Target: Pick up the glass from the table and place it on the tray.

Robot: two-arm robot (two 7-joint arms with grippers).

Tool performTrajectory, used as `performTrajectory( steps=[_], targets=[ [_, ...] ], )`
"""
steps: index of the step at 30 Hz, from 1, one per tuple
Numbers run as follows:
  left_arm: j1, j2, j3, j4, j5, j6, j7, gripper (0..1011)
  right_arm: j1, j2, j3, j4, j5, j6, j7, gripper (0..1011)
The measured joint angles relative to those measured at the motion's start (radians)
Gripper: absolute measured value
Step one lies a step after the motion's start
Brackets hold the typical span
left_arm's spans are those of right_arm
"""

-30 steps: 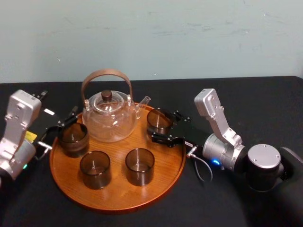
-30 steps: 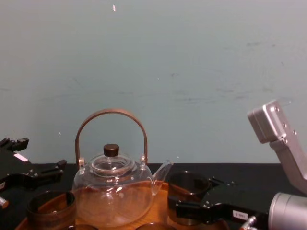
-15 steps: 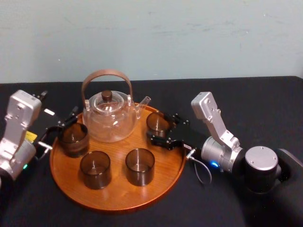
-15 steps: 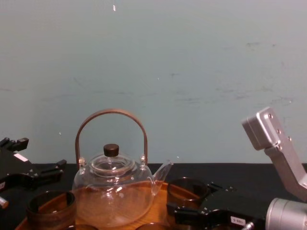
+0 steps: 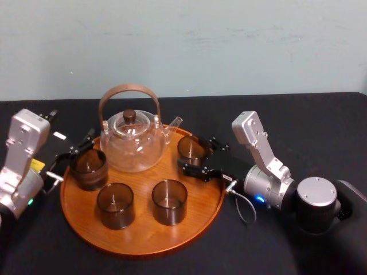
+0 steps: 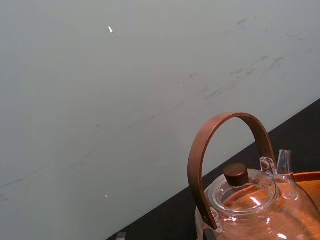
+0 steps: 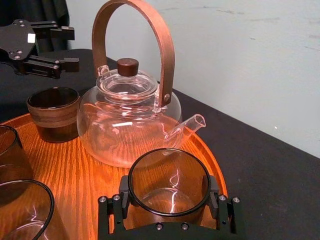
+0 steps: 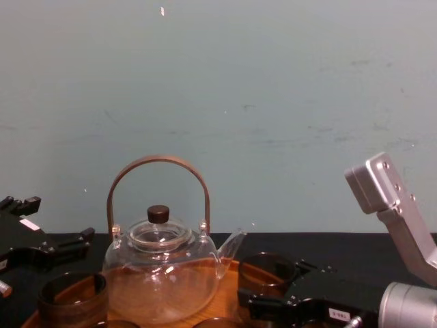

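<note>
Claws, head view: right claw [image 5: 191, 153] was clamped on the glass [image 5: 192, 146], one finger each side, at 2 o'clock on the tray [image 5: 143, 232], inside the rim. The left claw [image 5: 77, 148] sat spread apart and held nothing, at the tray's 10 o'clock edge just beside a dark glass [image 5: 89, 169]. Teapot [image 5: 131, 143] was at 12 o'clock. Another glass [image 5: 115, 204] was at 8 o'clock and a third glass [image 5: 169, 200] at 4 o'clock. All of it stood on a black table [image 5: 321, 126].

Left wrist view: teapot [image 6: 250, 200] with brown hoop handle [image 6: 200, 155] and dark lid knob [image 6: 235, 174] stood against a pale wall [image 6: 125, 75].

Right wrist view: the glass [image 7: 168, 180] sat upright between the right claw [image 7: 167, 201] pads, both touching its sides. It was low over the tray wood [image 7: 75, 170]; could not tell whether the base touched. The spout [image 7: 187, 125] ended just beside the glass rim. Beyond the dark glass [image 7: 52, 114], the left claw [image 7: 72, 47] had its fingers apart.

Chest view: right claw [image 8: 273, 281] gripped the glass [image 8: 270, 268] at the teapot's [image 8: 160, 273] 3 o'clock. The left claw [image 8: 48, 239] was at its 9 o'clock.
</note>
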Motion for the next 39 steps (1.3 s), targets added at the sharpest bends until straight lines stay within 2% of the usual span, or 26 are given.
performTrajectory(
  steps=[34, 39],
  targets=[
    [0.000, 0.000, 0.000, 0.000, 0.000, 0.000, 0.000, 1001, 0.000, 0.000, 0.000, -0.001, 0.002, 0.001, 0.001, 905],
    [0.000, 0.000, 0.000, 0.000, 0.000, 0.000, 0.000, 1001, 0.000, 0.000, 0.000, -0.001, 0.002, 0.001, 0.001, 1002]
  ],
)
